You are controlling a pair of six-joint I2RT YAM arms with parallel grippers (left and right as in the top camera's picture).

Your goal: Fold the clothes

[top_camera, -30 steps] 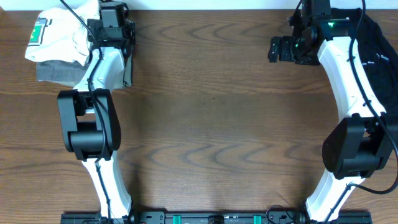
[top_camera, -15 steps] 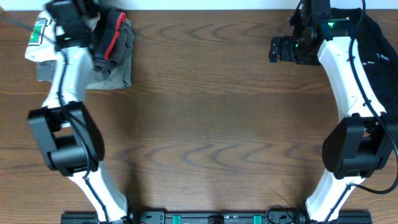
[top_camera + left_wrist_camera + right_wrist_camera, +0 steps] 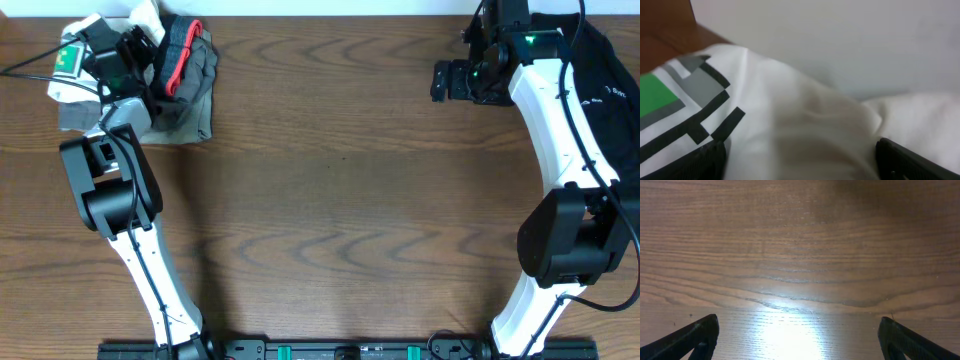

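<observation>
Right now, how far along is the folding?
Done: nothing; the white T-shirt lies crumpled in a pile of clothes. In hand: the left claw hangs open above it, gripping nothing. Left: spreading and folding it; the right claw hangs open over bare table.

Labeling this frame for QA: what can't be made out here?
- Overhead: the left arm covers much of the white shirt; its shape is hidden.
- Left wrist: shirt too close and blurred; contact with left claw unclear.
- Overhead: dark cloth cut off by the right edge.
</observation>
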